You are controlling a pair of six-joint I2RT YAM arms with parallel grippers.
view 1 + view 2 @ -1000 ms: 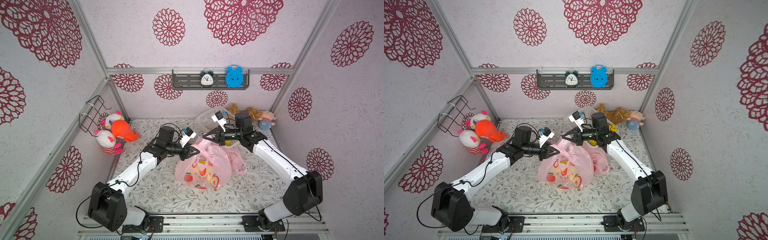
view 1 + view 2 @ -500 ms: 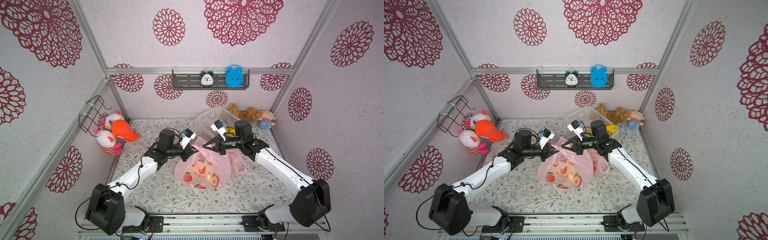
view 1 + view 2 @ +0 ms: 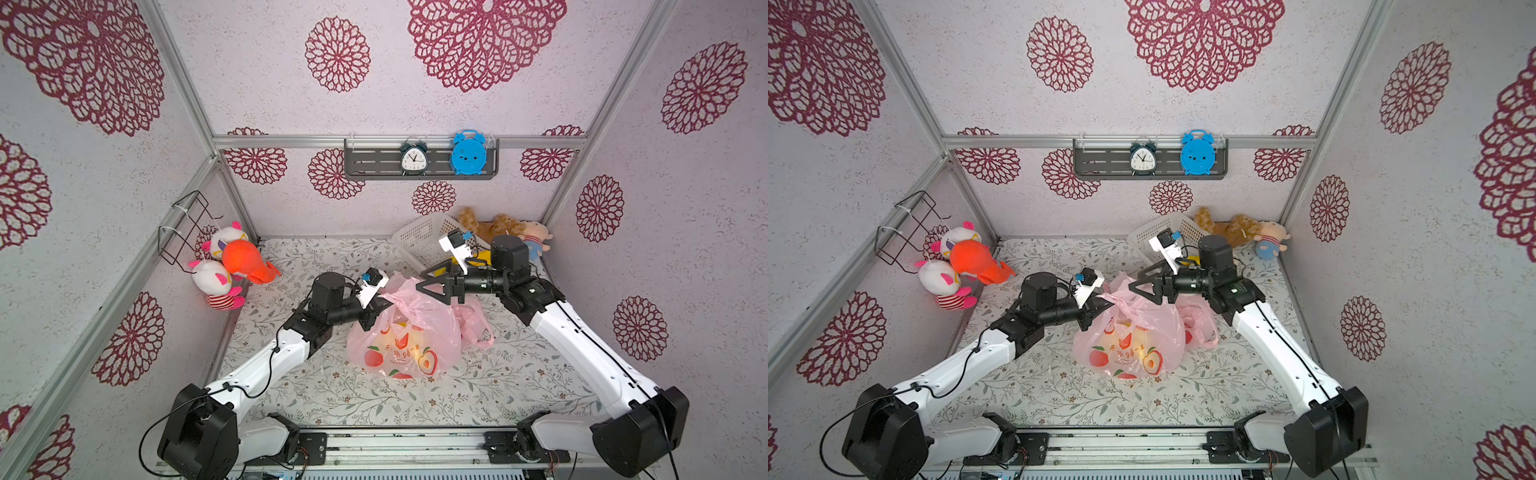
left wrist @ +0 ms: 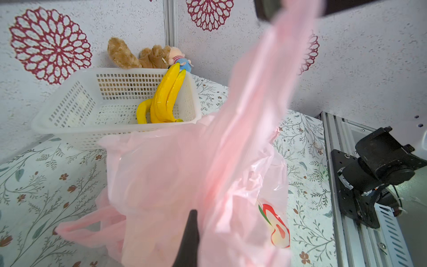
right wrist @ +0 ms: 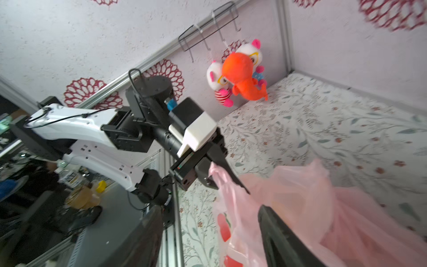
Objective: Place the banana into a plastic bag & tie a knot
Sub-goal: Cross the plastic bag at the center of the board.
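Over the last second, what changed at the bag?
The left end effector closed on a handle of the pink bag. The right end effector shifted a little over the bag and opened, letting go of the plastic. The bag's base, the basket and its bananas stayed put.

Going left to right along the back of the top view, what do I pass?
Wire rack, orange plush toy, white basket, brown teddy bear, doll in blue.

Orange Chinese characters are printed across the pink plastic bag point(image 3: 405, 341) at lower centre but are too small to read, and the dial numerals of the dark alarm clock point(image 3: 413, 158) above are equally illegible.
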